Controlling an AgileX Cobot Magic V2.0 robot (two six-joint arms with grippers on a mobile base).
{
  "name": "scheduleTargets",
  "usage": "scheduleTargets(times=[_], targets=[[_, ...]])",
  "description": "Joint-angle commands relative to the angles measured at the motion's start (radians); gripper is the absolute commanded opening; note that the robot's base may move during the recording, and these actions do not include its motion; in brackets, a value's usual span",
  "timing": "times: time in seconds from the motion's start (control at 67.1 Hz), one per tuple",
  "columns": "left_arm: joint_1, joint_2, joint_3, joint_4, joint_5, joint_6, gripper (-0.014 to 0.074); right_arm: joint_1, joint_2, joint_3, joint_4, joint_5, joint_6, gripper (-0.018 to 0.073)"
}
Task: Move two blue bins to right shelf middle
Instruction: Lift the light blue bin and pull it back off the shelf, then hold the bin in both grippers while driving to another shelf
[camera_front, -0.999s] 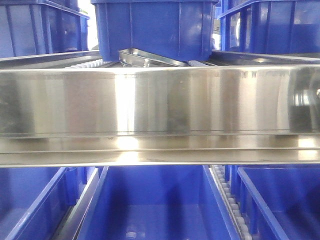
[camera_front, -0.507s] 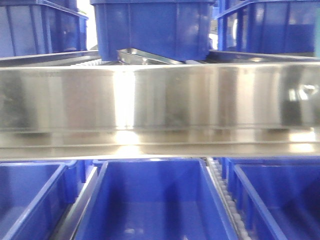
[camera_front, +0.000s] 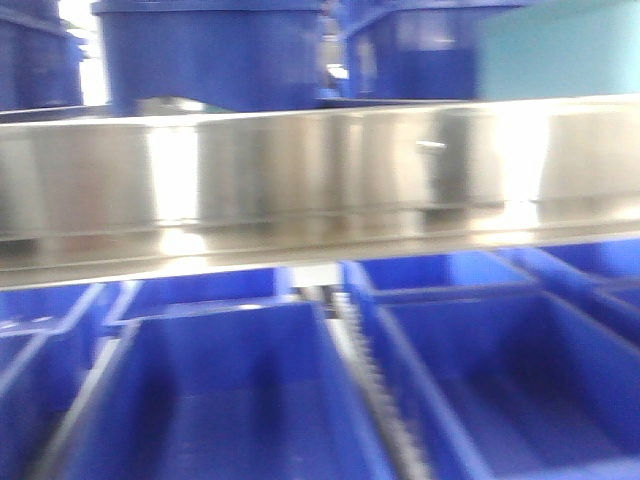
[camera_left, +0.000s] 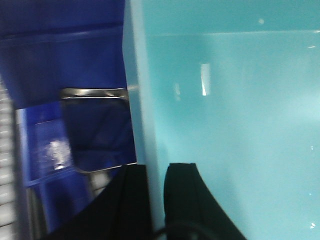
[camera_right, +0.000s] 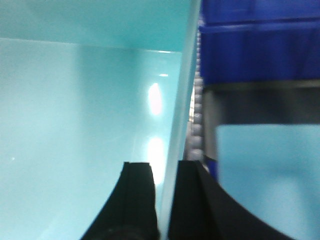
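A light blue bin (camera_front: 555, 50) is held at the upper right, above the wide steel front rail (camera_front: 300, 170) of the right shelf. My left gripper (camera_left: 156, 170) is shut on the bin's left wall (camera_left: 137, 115), one finger inside and one outside. On the opposite side, my right gripper (camera_right: 165, 167) is shut on the right wall (camera_right: 182, 100) the same way. Both wrist views look into the bin's pale interior (camera_right: 75, 115). No gripper shows in the front view.
Dark blue bins (camera_front: 210, 50) stand on the tier above the rail, others (camera_front: 220, 400) in the lanes below, split by a white roller track (camera_front: 375, 390). A dark blue bin (camera_left: 75, 60) sits left of the held bin. A second pale blue surface (camera_right: 270, 175) lies right.
The front view has swung right: the shelf's bins and roller track slid left in the picture, more of the lower bins shows, and the light blue bin has come into view at top right.
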Motion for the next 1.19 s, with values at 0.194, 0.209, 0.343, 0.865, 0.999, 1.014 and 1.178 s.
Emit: scheduleTargets(times=[0.194,0.209,0.343,0.865,0.999,1.014,1.178], targets=[[-0.006,-0.015,-0.012,-0.025,-0.056,0.012,-0.0111,-0.001,-0.012,-0.011,0.004,-0.04,-0.018,-0.0153],[-0.006,-0.015,-0.012,-0.025,-0.056,0.012,-0.0111,-0.001,-0.012,-0.011,0.004,-0.04,-0.018,-0.0153],[-0.006,-0.015,-0.012,-0.025,-0.056,0.012,-0.0111,-0.001,-0.012,-0.011,0.004,-0.04,-0.018,-0.0153],[-0.006,-0.015,-0.012,-0.025,-0.056,0.012,-0.0111,-0.001,-0.012,-0.011,0.004,-0.04,-0.018,-0.0153],[-0.006,-0.015,-0.012,-0.025,-0.056,0.012,-0.0111,-0.001,-0.012,-0.011,0.004,-0.04,-0.018,-0.0153],[-0.006,-0.015,-0.012,-0.025,-0.056,0.012,-0.0111,-0.001,-0.012,-0.011,0.004,-0.04,-0.018,-0.0153],[-0.006,-0.015,-0.012,-0.025,-0.056,0.012,-0.0111,-0.001,-0.012,-0.011,0.004,-0.04,-0.018,-0.0153]])
